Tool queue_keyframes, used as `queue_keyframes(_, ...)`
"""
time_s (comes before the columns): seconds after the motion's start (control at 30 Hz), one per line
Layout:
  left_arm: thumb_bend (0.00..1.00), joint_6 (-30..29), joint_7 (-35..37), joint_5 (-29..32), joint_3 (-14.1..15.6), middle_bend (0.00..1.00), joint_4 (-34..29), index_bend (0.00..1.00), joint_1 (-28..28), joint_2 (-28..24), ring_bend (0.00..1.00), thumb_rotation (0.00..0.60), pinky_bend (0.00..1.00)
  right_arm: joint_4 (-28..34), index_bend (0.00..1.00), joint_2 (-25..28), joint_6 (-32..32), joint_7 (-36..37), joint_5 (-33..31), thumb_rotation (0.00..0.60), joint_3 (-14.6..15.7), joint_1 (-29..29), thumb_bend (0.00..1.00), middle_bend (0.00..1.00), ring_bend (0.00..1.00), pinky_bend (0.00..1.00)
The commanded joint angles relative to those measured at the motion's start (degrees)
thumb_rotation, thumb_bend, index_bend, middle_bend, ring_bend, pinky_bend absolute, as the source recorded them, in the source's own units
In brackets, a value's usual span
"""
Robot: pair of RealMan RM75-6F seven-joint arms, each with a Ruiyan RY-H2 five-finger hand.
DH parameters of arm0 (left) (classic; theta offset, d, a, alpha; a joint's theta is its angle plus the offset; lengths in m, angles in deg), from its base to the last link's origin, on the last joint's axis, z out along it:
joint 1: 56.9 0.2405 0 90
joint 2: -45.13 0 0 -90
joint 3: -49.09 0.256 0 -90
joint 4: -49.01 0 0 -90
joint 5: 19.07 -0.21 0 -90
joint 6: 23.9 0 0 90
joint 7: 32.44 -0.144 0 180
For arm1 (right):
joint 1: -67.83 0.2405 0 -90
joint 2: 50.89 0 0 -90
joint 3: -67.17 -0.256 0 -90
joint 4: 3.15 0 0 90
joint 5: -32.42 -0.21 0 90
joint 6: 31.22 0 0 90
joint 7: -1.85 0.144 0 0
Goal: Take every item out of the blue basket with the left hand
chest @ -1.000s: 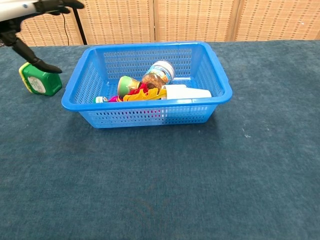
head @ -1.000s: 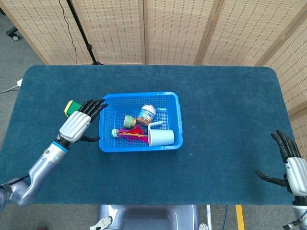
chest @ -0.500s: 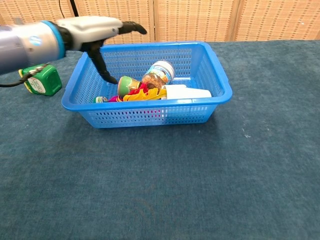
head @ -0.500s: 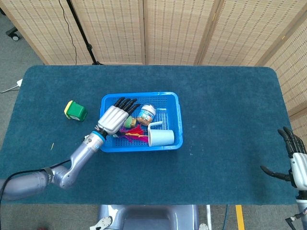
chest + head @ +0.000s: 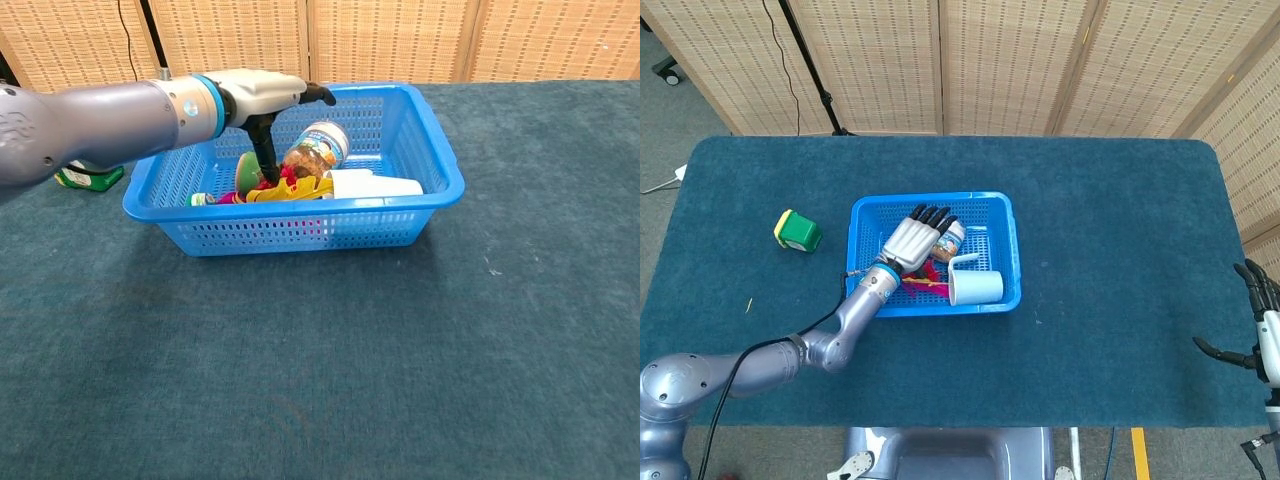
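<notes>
**Risk: snagging clutter on the grab**

Basket [image 5: 1005, 215] on tabletop [image 5: 1110, 220]. Left hand [image 5: 912, 238] above it, fingers [image 5: 932, 215] apart, holding nothing. Jar [image 5: 318, 147] just beyond fingertips, cup [image 5: 375, 186] beside; closing may drag neighbours or tip the jar.

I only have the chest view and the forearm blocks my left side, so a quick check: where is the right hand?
Observer: The right hand hangs open beside the table's right edge, far from the blue basket.
Operator: And the green thing behind the forearm?
Observer: The green and yellow block sits on the table left of the basket, apart from it.
Operator: Is the left hand gripping anything?
Observer: From above, the left hand is spread over the basket, fingertips by the jar, gripping nothing.
</notes>
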Motion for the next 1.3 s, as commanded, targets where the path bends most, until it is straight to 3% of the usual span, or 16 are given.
queue_keyframes(0.03, 0.1, 0.1, -0.4, 1.3, -0.4, 0.0, 1.5, 0.0, -1.0, 1.3, 0.0, 0.6, 0.0, -0.1, 0.0, 0.0, -0.2, 0.2, -0.1, 0.6, -0.1, 0.1, 0.0, 0.0, 0.0, 0.0)
queue_keyframes(0.37, 0.11, 1.5, -0.1, 4.5, -1.2, 0.0, 6.4, 0.0, -3.8, 5.3, 0.0, 0.6, 0.04, -0.5, 0.0, 0.1, -0.9, 0.7, -0.9, 0.6, -0.5, 0.1, 0.0, 0.0, 0.0, 0.0)
queue_keyframes(0.7, 0.26, 2.1, -0.9, 7.7, -1.6, 0.0, 10.5, 0.0, -5.5, 7.9, 0.01, 0.6, 0.19, -0.8, 0.0, 0.1, -1.4, 1.2, -1.0, 0.6, -0.6, 0.2, 0.0, 0.0, 0.0, 0.0)
queue_keyframes(0.8, 0.33, 2.1, -1.3, 8.4, -1.8, 0.05, 11.8, 0.02, -6.1, 8.6, 0.1, 0.6, 0.34, -0.8, 0.0, 0.1, -1.4, 1.4, -1.1, 0.6, -0.7, 0.2, 0.0, 0.0, 0.0, 0.0)
queue_keyframes(0.93, 0.37, 2.1, -1.2, 8.6, -1.8, 0.18, 12.7, 0.15, -6.4, 9.4, 0.23, 0.6, 0.48, -0.9, 0.0, 0.2, -1.7, 1.6, -1.3, 0.6, -0.8, 0.2, 0.0, 0.0, 0.0, 0.0)
queue_keyframes(1.1, 0.39, 0.8, -1.4, 8.0, -1.8, 0.26, 12.9, 0.24, -6.4, 9.8, 0.31, 0.6, 0.52, -1.0, 0.0, 0.4, -1.8, 2.3, -1.2, 0.6, -0.8, 0.1, 0.0, 0.0, 0.0, 0.0)
queue_keyframes(1.3, 0.39, -1.2, 0.0, 5.8, -2.0, 0.28, 9.7, 0.26, -5.3, 7.9, 0.34, 0.6, 0.53, -0.9, 0.0, 0.6, -1.6, 2.8, -0.8, 0.6, -0.8, 0.0, 0.0, 0.0, 0.0, 0.0)
